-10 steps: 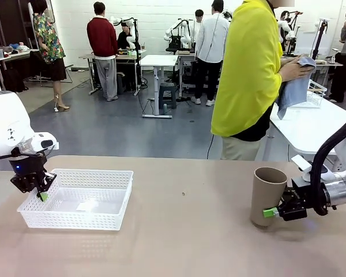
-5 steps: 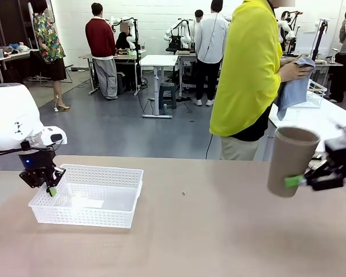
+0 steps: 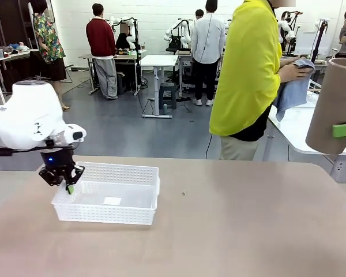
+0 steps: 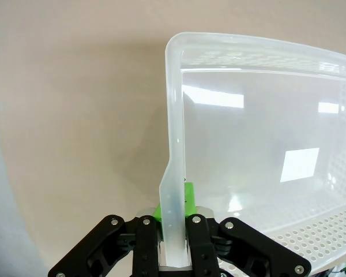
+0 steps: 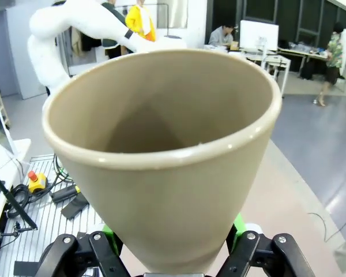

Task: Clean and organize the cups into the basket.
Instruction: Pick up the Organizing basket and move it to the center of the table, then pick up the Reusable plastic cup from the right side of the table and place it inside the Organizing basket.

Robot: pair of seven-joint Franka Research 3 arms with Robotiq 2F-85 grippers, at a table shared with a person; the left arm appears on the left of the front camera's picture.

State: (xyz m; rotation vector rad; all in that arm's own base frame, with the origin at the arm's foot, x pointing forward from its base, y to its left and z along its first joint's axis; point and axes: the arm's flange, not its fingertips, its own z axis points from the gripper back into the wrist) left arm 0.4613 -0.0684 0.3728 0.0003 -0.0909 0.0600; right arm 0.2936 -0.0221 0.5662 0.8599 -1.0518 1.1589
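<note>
Your right end effector (image 5: pixel 170 254) pinches tan cup (image 3: pixel 334 104) low on wall, clear of worktop (image 3: pixel 219 231); stiff, smooth, prob. slippery, so grip low. Left end effector (image 4: pixel 173 218) clamps basket (image 3: pixel 122 168) rim betw. its fingers; light, flexy.

Robotics lab, white wall (image 3: pixel 155 17), worktables (image 3: pixel 159 60), standing people (image 3: pixel 102 43), grey floor (image 3: pixel 121 127)

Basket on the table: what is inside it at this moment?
The basket holds no cup; its floor shows just a small pale rectangle, sticker or glare, unclear. The bit of floor directly under the left gripper, clamped on its rim, is hidden.
</note>
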